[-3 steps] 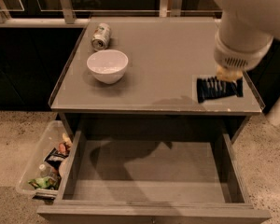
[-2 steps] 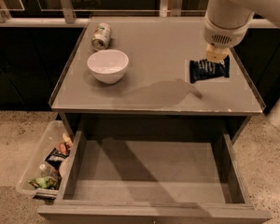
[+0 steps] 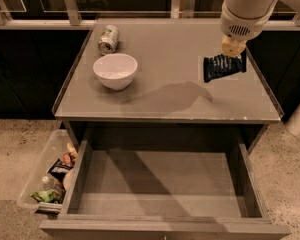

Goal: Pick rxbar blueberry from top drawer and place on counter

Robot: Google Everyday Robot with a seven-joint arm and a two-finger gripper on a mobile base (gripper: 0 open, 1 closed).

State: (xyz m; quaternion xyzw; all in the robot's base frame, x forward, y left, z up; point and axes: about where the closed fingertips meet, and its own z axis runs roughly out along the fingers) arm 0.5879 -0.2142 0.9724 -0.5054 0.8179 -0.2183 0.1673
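Observation:
My gripper [image 3: 233,51] hangs from the white arm at the upper right, above the right side of the counter [image 3: 170,104]. It is shut on the rxbar blueberry [image 3: 224,66], a dark-blue wrapped bar that dangles tilted below the fingers, above the counter surface. Its shadow falls on the counter to the left. The top drawer [image 3: 162,184] stands pulled open below the counter's front edge and shows only its bare grey floor.
A white bowl [image 3: 115,70] stands on the counter's left half. A tipped can [image 3: 108,39] lies behind it. A clear plastic bin [image 3: 49,176] with mixed snack packets sits on the floor left of the drawer.
My gripper has carried the bar up and toward the back of the counter, and the bar now hangs higher above the surface.

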